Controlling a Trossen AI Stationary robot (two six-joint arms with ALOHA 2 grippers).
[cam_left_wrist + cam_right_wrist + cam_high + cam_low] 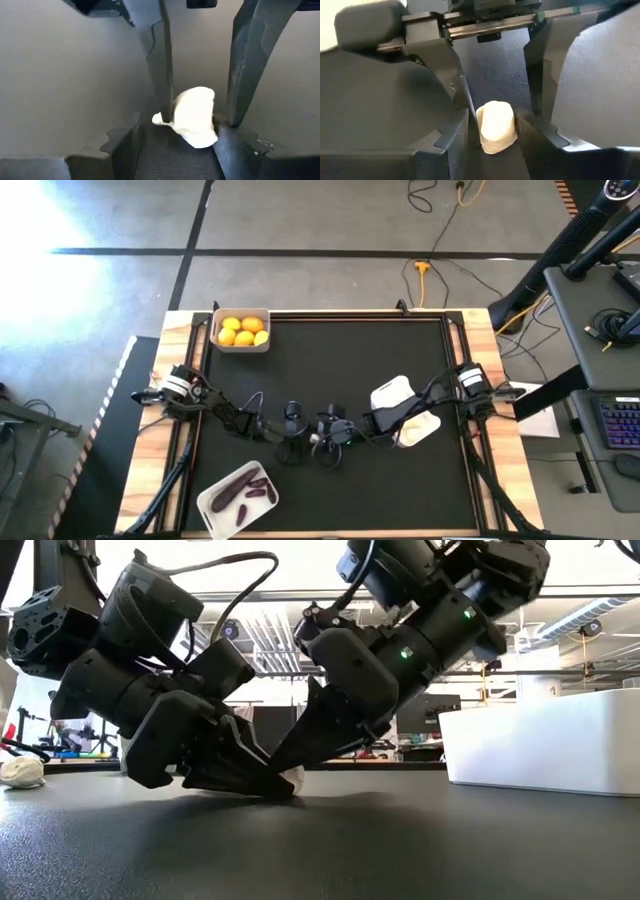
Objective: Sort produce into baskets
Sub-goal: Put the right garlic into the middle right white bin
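A small white garlic bulb (292, 778) sits on the black mat near the table's front middle. Both grippers meet over it, slanting down. My left gripper (177, 150) comes from the table's left and is open, one finger on each side of the bulb (192, 117). My right gripper (495, 135) comes from the right, also open. Its fingers stand close on either side of the bulb (496, 127), inside the left gripper's wider gap. In the high view the two grippers (305, 435) (322, 437) hide most of the bulb. My left gripper has the bulb's lower edge (214, 141) right beside one fingertip (227, 145); I cannot tell whether they touch, and the other finger stands off. My right gripper has one finger (165, 100) against the bulb's side, with a narrow gap at the other. The bulb rests on the mat.
A basket of yellow citrus (241, 331) stands at the far left. A basket with purple eggplants (238, 498) stands at the near left. One white basket lies under my right arm. A small white lump (22, 772) shows at the left in the low view.
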